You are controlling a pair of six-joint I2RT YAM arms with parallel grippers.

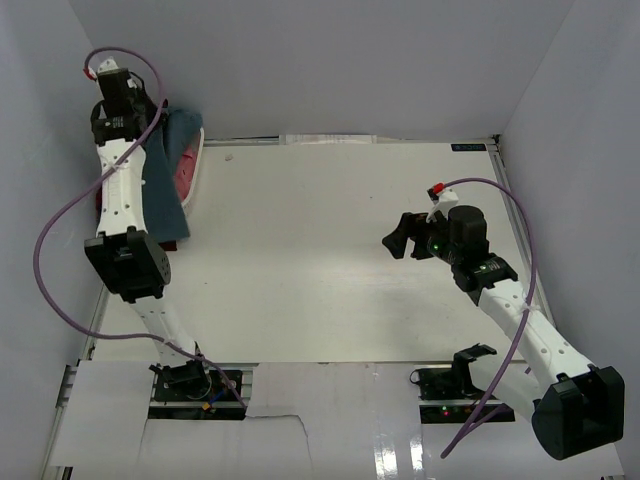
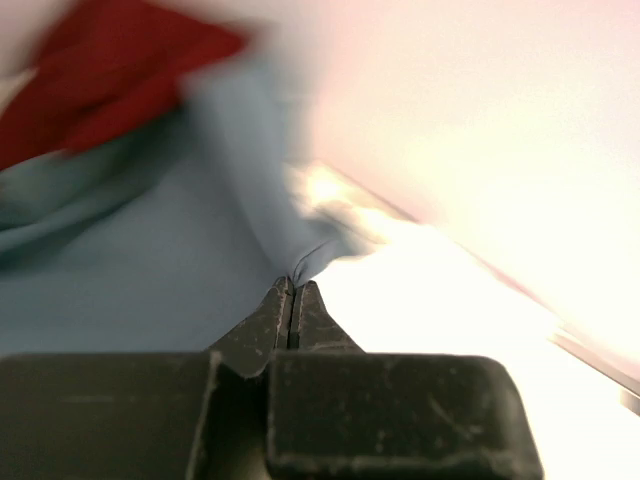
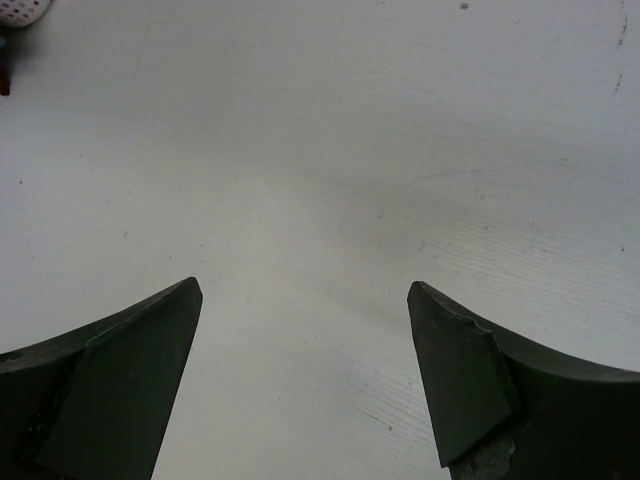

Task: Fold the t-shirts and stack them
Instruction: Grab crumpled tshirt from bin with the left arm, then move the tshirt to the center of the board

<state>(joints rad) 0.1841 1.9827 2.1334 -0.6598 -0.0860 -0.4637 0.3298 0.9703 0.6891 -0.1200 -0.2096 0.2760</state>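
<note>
Left gripper (image 2: 291, 285): clenched on a pinched fold of the teal t-shirt (image 2: 150, 270), likely to lift it free for folding.
Location: far-left corner of the table (image 1: 320, 250).
Maroon t-shirt (image 2: 110, 70): bunched just beyond.
Pink t-shirt (image 1: 187, 165): touching the teal one.
Right gripper (image 3: 305, 300): spread wide, empty, over bare tabletop, probably waiting.

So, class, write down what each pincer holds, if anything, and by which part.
The left pincer is shut on the teal-blue t-shirt, pinching a small bunched fold at its edge. The right pincer is open above the table, holding nothing.
</note>
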